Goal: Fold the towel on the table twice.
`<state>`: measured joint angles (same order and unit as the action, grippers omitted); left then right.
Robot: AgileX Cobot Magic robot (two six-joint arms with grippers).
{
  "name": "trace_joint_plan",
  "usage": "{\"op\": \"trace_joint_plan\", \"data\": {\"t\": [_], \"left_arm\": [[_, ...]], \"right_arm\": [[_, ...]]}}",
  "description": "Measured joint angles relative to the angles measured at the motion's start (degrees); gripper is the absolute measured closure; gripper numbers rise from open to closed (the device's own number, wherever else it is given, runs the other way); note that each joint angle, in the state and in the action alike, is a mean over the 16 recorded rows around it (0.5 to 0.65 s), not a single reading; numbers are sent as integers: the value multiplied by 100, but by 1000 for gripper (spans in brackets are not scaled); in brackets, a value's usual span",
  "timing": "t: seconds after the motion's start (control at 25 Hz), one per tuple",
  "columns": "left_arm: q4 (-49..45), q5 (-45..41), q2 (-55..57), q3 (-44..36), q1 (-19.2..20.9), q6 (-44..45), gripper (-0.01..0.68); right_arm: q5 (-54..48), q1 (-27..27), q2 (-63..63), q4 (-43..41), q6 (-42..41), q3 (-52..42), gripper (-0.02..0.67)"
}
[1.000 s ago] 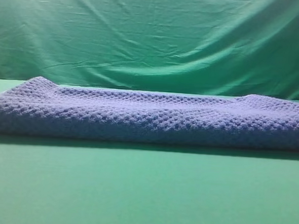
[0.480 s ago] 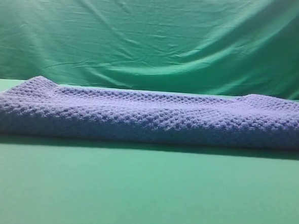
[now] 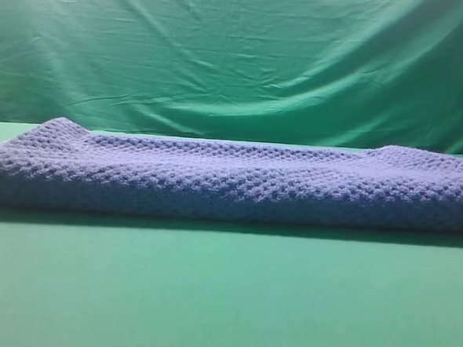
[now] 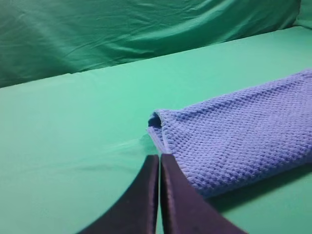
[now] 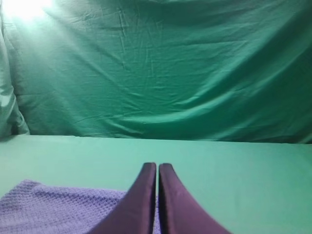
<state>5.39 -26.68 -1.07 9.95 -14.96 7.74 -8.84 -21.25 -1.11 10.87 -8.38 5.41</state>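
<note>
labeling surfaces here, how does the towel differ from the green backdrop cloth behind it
The towel is blue-grey with a bumpy waffle texture; the backdrop cloth is green and smooth-woven. The towel looks thick and lies doubled on the table; the backdrop looks thin, wrinkled and hangs upright. Both are soft fabric.

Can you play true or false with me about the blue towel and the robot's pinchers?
1. The towel lies on the green table. True.
2. The left gripper is wide open. False: its two dark fingers are pressed together with nothing between them.
3. The right gripper is holding up a corner of the towel. False: it is shut and empty, and the towel lies low on the table behind its fingers.
4. A wrinkled green cloth hangs behind the table. True.
5. In the high view, both robot arms are reaching over the towel. False: no arm shows in that view.
</note>
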Motion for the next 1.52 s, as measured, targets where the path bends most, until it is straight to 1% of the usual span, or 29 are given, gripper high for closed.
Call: {"op": "trace_joint_plan", "data": {"t": [0.28,0.52,0.68,1.0,1.52], "left_arm": [[783,76,0,-291,0,-11,673],[1293,130,0,-393,0,-16,673],[1471,131,0,-395,0,-16,673],[1382,241,0,-604,0,-3,673],[867,682,8,-1072,0,43,673]], "right_arm": [[388,0,0,18,-12,-520,649],[427,0,0,43,-14,-640,649],[435,0,0,57,-14,-644,649],[228,0,0,66,-76,-646,649],[-569,0,0,66,-657,-684,649]]}}
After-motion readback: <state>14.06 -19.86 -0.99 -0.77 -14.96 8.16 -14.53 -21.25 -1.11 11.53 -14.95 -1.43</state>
